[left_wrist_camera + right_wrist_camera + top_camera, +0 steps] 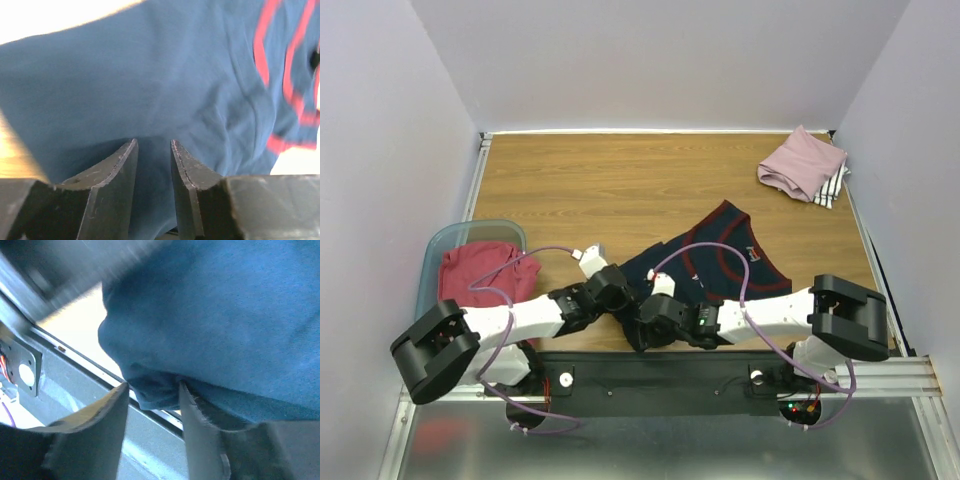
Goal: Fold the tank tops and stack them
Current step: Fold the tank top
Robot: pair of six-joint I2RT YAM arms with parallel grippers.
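The navy jersey (720,255) with maroon trim lies rumpled at the table's near middle. It fills the left wrist view (150,85) and the right wrist view (225,305). My left gripper (620,290) rests on its near left part, jaws a little apart with navy cloth showing between them (153,150). My right gripper (655,322) is at its near edge, jaws apart, with a bunched corner of the jersey (150,385) at the fingertips (152,387). The pink top (802,162) lies folded on the white striped one (834,186) at the back right. Red tops (480,270) sit in the tub.
The translucent teal tub (438,245) stands at the left edge of the table. The table's metal front rail (75,390) runs just under my right gripper. Walls close in the left, back and right sides.
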